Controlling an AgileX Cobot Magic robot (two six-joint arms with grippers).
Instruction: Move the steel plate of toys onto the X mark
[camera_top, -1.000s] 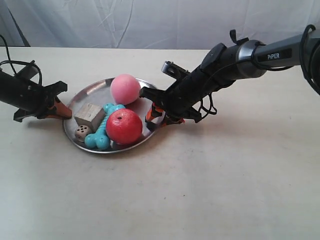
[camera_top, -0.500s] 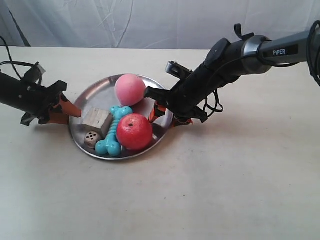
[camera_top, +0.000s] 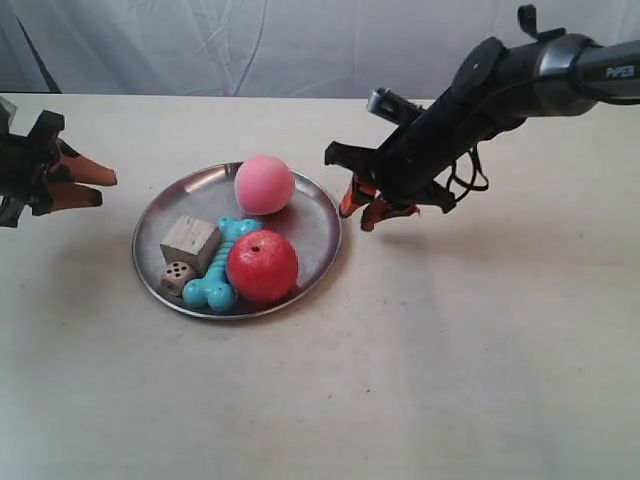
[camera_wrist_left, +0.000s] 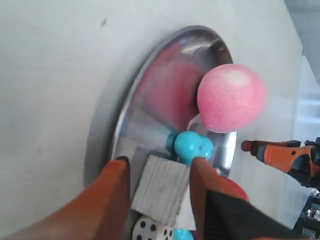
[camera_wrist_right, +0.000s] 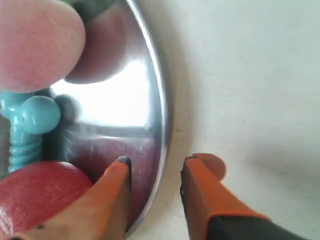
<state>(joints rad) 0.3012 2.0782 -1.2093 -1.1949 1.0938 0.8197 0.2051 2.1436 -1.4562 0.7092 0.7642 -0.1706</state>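
Looking across the bench (camera_top: 420, 380), the nearest thing is the steel plate (camera_top: 200, 188), lying flat with all its toys aboard: the die (camera_top: 178, 273) and turquoise bone (camera_top: 209, 291) at the near edge, the red ball (camera_top: 262, 266) beside them, the wooden cube (camera_top: 190, 240) behind, and the pink ball (camera_top: 264, 184) at the far side.

Half a second ago both grippers were clamped on the rim; now both have let go. The right gripper (camera_top: 357, 215) has backed off just beside the rim, fingers apart and holding nothing. The left gripper (camera_top: 95, 188) has pulled well clear, and it too is spread and empty; from its wrist camera the cube only shows through the gap.

The X mark can't be seen in any view. It may sit under the plate, which I can't tell, but the release suggests the carry is finished and the arms are retreating.
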